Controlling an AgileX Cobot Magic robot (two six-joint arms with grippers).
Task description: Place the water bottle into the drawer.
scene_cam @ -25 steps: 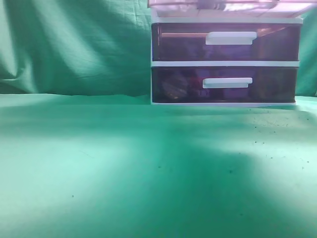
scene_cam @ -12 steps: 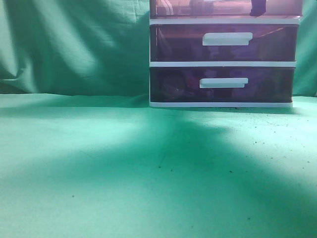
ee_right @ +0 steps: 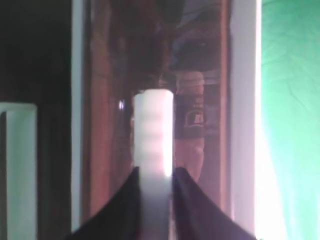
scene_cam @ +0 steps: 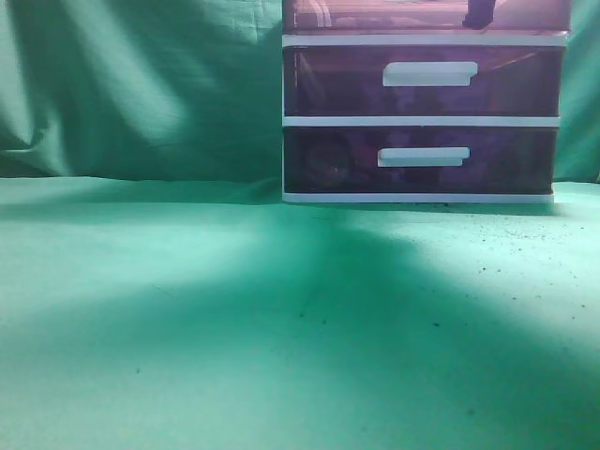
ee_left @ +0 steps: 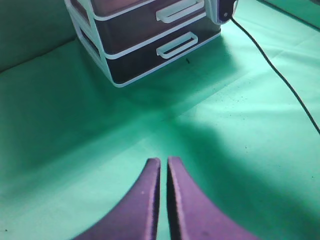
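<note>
The right gripper (ee_right: 154,185) pinched the drawer's (scene_cam: 427,14) white handle (ee_right: 153,140), so with the drawer pushed shut, letting go came next. The left gripper (ee_left: 163,167) hung pressed together, well short of the drawer; I could see the water bottle inside, through the clear front.

Left gripper (ee_left: 163,165) & right gripper (ee_right: 153,175): smooth dark purple-black fingers (ee_left: 140,200), curved, tapering to tips.
</note>
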